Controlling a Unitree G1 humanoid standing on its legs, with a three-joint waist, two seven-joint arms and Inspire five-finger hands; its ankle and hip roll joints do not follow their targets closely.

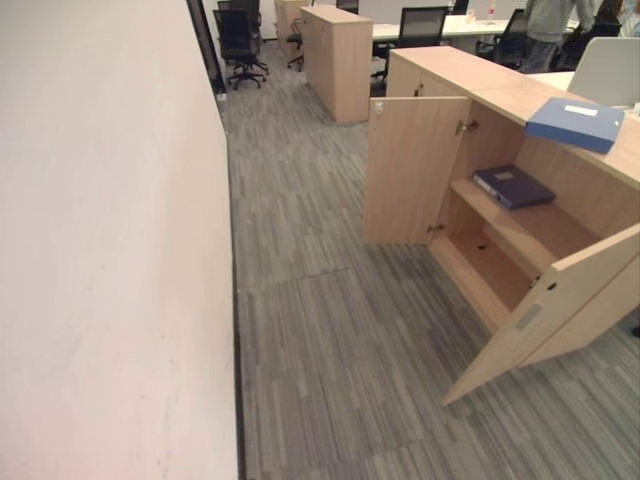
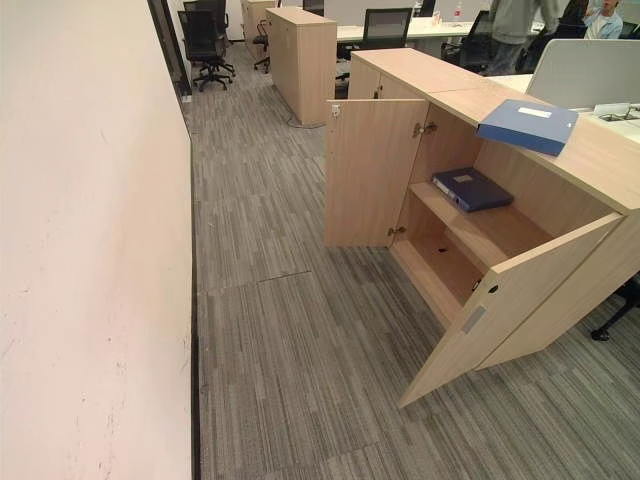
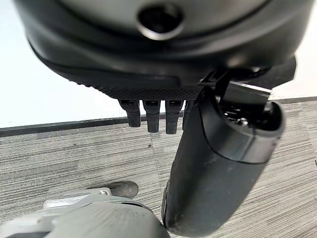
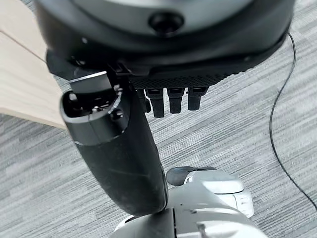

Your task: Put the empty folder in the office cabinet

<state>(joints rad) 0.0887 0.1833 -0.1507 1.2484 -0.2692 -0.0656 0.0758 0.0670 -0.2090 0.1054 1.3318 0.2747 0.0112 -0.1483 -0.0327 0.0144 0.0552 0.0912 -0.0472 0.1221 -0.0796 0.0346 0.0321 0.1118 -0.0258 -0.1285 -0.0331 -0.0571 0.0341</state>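
Approach step: blue folder (image 2: 527, 125) lies on top of the open cabinet (image 2: 470, 240), both hands empty, left hand (image 3: 148, 116) and right hand (image 4: 171, 101) with fingers relaxed, hanging over carpet; next, walk closer and reach for it (a darker folder (image 2: 471, 188) already sits on the shelf).

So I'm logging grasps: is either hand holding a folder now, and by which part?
Nothing is held. The left hand and right hand hang relaxed over carpet; the light-blue flat folder lies on the cabinet top.

We're in an open-plan office: grey striped carpet (image 1: 330, 330), low wooden cabinets (image 2: 300, 60), black swivel chairs (image 1: 240, 42) at white desks (image 2: 420, 30), and what looks like people (image 2: 520, 25) working at the far end.
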